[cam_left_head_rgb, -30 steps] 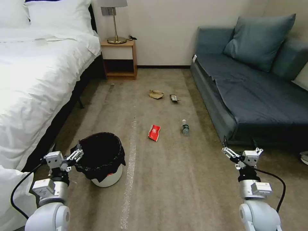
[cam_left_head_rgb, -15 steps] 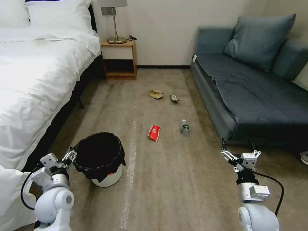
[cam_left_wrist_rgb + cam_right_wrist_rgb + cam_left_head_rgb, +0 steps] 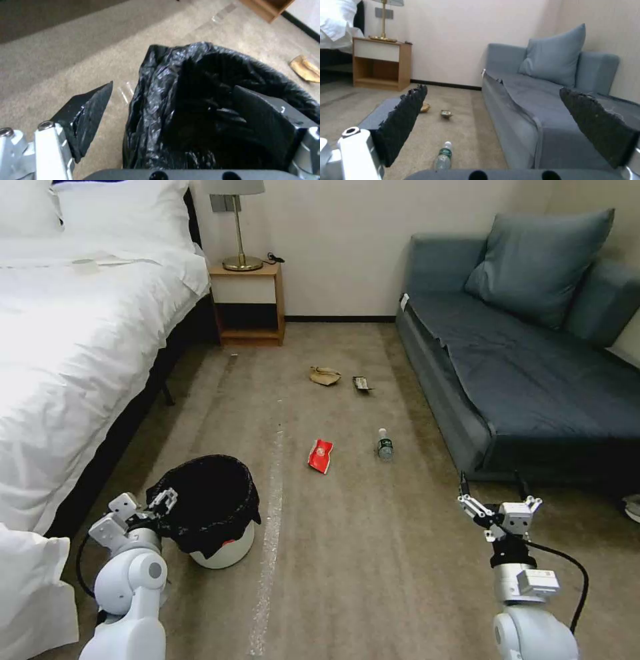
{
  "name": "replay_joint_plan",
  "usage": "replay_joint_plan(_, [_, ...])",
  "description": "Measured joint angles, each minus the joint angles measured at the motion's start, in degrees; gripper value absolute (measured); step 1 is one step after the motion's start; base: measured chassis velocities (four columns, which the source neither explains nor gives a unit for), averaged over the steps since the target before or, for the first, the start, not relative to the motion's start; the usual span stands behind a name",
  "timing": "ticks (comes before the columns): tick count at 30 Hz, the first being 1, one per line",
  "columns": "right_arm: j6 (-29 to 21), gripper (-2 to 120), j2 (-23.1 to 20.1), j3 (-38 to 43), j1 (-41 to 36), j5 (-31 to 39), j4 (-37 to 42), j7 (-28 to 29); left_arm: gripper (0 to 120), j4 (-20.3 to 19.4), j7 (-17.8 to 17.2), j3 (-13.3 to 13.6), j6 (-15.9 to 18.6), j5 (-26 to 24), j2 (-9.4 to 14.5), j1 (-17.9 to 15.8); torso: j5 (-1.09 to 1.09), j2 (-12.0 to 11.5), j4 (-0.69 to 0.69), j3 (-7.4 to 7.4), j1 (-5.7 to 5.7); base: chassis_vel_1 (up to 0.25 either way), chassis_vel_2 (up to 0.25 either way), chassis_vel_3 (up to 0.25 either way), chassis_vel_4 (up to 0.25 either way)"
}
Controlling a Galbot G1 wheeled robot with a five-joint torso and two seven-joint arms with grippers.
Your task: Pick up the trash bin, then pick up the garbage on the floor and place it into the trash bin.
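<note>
While the left gripper spreads its jaws over the trash bin rim, one finger sits inside the crinkly black bag. The right gripper hangs wide open near the sofa.

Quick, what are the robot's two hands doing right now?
Left gripper: open, fingers either side of the bin rim, not gripping yet.
Right gripper: open, holding nothing, near the sofa.

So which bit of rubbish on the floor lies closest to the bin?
The red snack packet. It lies just beyond the bin, while the bottle sits nearer the sofa, and the crumpled paper and dark wrapper lie farther back.
</note>
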Motion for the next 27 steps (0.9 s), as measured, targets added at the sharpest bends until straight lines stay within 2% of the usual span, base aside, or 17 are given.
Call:
replay_joint_plan(5, [0.3,100,0.0,-0.1,0.0,0.0,-0.1,-0.1,97,0.2,-0.5,-0.2,1.0,-0.7,0.1,-0.3,0.00,0.0,0.00,0.00,0.00,0.000,0.000,0.000,0.000])
replay_joint_plan(11, [1.4,100,0.4,-0.2,-0.6,0.0,-0.3,-0.8,99,2.8,-0.9,-0.3,2.3,-2.4,0.1,-1.6,0.00,0.0,0.00,0.00,0.00,0.000,0.000,0.000,0.000])
replay_joint_plan(19, [1.6,100,1.4,-1.6,-0.6,-0.4,0.2,-1.2,100,6.0,-0.4,-0.6,2.2,-3.2,-0.3,-2.1,0.00,0.0,0.00,0.00,0.00,0.000,0.000,0.000,0.000])
replay_joint_plan(27, [2.2,100,1.5,-2.0,-0.9,-0.6,0.0,-1.4,94,6.1,0.7,-1.1,1.6,-3.4,-0.4,-1.6,0.00,0.0,0.00,-0.01,0.00,0.000,0.000,0.000,0.000])
